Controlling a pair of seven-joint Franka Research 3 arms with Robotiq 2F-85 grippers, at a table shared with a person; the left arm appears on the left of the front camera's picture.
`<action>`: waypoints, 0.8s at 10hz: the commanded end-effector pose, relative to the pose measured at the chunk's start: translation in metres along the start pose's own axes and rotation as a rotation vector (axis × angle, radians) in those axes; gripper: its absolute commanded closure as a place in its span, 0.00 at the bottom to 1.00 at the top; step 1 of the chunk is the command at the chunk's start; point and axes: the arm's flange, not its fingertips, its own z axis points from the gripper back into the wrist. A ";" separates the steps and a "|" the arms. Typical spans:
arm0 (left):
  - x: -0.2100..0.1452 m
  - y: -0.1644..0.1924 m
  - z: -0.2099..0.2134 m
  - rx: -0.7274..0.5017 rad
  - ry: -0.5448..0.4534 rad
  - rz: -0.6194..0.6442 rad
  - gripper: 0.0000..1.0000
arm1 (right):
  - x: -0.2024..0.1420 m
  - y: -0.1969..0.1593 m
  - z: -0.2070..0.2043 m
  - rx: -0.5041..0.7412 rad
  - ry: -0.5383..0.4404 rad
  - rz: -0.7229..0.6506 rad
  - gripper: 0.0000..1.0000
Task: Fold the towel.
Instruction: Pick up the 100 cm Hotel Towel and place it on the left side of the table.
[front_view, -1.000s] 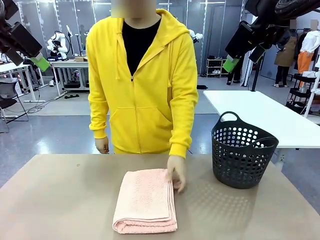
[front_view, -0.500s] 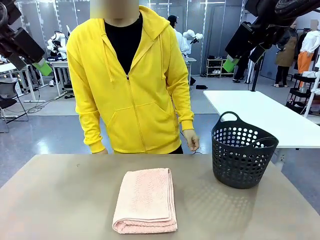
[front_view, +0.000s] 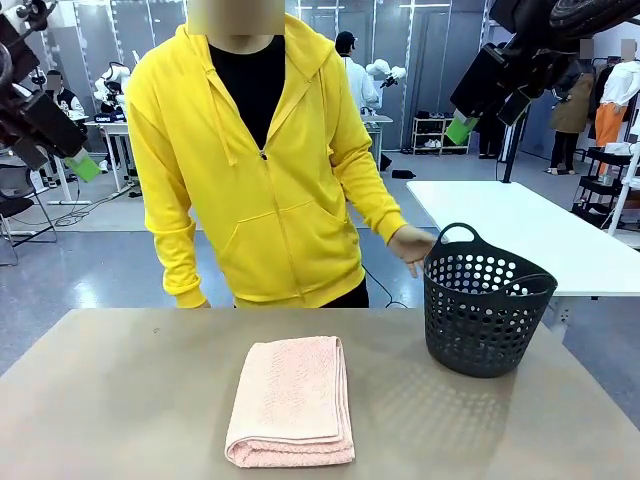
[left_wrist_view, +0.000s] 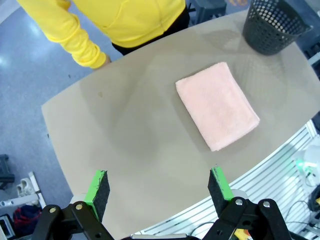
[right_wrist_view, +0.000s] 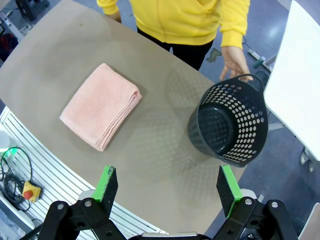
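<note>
From across the room, the towel (front_view: 292, 400) lies folded into a neat stack mid-tabletop (front_view: 120, 400), well apart from the black basket (front_view: 485, 300), whose handle the person's hand (front_view: 411, 246) nears. Folding looks done — next I'd guess the person takes the basket away.

Left wrist view: the left gripper (left_wrist_view: 159, 189) hangs high, jaws wide apart, holding nothing.

Right wrist view: the right gripper (right_wrist_view: 171, 189) likewise — spread and empty above towel and basket. No readable writing anywhere.
</note>
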 end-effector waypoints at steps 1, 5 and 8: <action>-0.015 0.002 -0.020 -0.029 -0.022 0.069 0.00 | 0.000 -0.002 0.001 -0.010 0.002 -0.007 0.00; -0.021 -0.005 -0.089 -0.081 0.042 0.135 0.00 | 0.000 -0.002 0.001 -0.010 0.002 -0.007 0.00; -0.025 -0.013 -0.149 -0.132 0.072 0.173 0.00 | 0.000 -0.002 0.001 -0.010 0.002 -0.007 0.00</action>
